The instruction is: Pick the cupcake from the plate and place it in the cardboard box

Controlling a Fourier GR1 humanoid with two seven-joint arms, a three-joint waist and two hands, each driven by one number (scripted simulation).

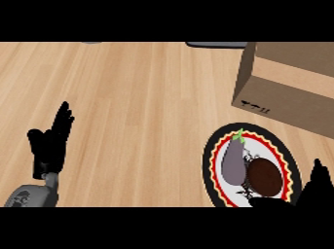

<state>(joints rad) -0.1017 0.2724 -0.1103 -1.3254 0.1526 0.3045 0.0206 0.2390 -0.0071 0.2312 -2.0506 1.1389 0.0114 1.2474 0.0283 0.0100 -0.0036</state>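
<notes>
Cupcake point(264, 176): dark brown, round, on the plate point(216, 146), right half of it, touching the eggplant point(232, 163) beside it. Sits low on the desk point(140, 97), close to the near edge and toward the right side. Not held by either hand.

Plate: white centre, red and yellow toothed ring, black outer rim; near right part of the desk, lower part cut off at the near edge of the view.

Eggplant: grey-purple, green stem pointing to the far side, lying lengthwise on the left half of the plate.

Cardboard box point(291, 92): brown, flaps open, far right corner of the desk, well beyond the plate and slightly right of it; small black markings on its near left face. Apart from the plate, a strip of bare wood between them.

Right hand point(317, 187): black, coming in at the near right corner, just right of the plate and partly over its rim; one finger pointing up toward the far side, lower part reaching in beside the cupcake. Seems unclenched, grasping nothing, but mostly cut off by the view's edge, so cannot tell for sure.

Left hand point(52, 143): black, at the near left of the desk, fingers straight and pointing to the far side, thumb out to the left; released, holding nothing, well apart from plate and box. Grey wrist below it at the near edge.

Dark flat object point(216, 44) at the far edge, left of the box, mostly out of view.
</notes>
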